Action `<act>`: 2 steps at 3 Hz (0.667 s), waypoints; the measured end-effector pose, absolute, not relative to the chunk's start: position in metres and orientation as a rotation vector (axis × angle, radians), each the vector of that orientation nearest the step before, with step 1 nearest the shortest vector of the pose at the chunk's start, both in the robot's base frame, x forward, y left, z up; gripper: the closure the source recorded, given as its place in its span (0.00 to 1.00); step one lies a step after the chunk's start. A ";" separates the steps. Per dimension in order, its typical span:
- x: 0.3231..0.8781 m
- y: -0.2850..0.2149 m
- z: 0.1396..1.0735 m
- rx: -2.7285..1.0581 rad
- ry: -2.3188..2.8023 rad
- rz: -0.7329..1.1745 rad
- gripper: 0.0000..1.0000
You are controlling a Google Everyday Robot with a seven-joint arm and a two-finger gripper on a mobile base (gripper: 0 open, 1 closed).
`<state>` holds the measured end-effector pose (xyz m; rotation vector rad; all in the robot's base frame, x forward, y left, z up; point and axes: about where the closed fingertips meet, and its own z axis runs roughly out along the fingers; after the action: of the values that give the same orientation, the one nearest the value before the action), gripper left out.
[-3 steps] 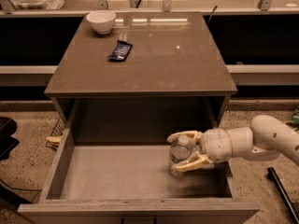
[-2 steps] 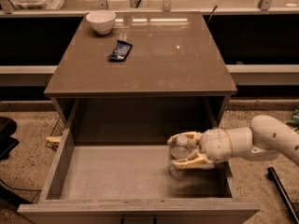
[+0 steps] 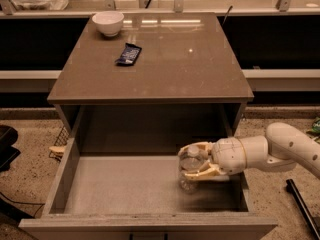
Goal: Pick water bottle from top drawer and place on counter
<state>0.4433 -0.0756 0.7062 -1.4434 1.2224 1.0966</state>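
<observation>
My gripper (image 3: 194, 160) clamped on bottle (image 3: 187, 182), 4 o'clock in drawer (image 3: 67, 176). Lift straight, clear side wall, head 12 o'clock to counter (image 3: 175, 69).

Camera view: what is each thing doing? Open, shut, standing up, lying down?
top drawer, pulled open.
water bottle, upright at the drawer's right side, held.
gripper, inside the drawer, fingers shut on the water bottle.
white bowl, upright on the counter.
dark packet, lying flat on the counter.
</observation>
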 end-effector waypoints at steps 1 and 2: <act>0.443 -0.076 0.706 -1.443 1.222 1.097 1.00; 0.458 -0.075 0.739 -1.425 1.204 1.130 1.00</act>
<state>0.4577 -0.0752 0.7386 -1.4246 1.2042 1.1303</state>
